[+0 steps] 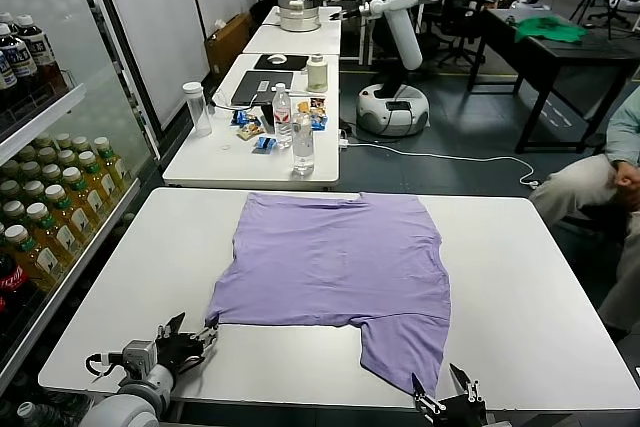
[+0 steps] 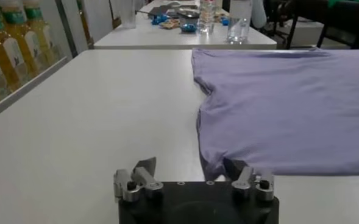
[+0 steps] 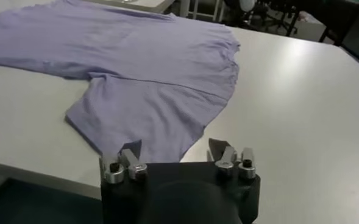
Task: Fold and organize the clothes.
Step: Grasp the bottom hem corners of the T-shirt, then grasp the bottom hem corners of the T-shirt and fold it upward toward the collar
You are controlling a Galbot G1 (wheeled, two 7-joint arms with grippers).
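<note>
A lavender T-shirt (image 1: 340, 267) lies spread flat on the white table (image 1: 530, 277), plain side up, with one sleeve reaching toward the near edge. My left gripper (image 1: 190, 339) is open and low at the shirt's near-left corner. In the left wrist view (image 2: 190, 167) its jaws straddle that corner of the shirt (image 2: 289, 109). My right gripper (image 1: 447, 392) is open at the near edge by the sleeve's tip. In the right wrist view (image 3: 174, 149) one finger is over the shirt's (image 3: 149, 73) sleeve edge and the other over bare table.
A drinks shelf with bottles (image 1: 45, 217) stands at the left. A second table (image 1: 200, 162) behind holds water bottles, a laptop and snacks. A seated person (image 1: 610, 187) is at the right. A green cloth (image 1: 550, 29) lies on a dark table far back.
</note>
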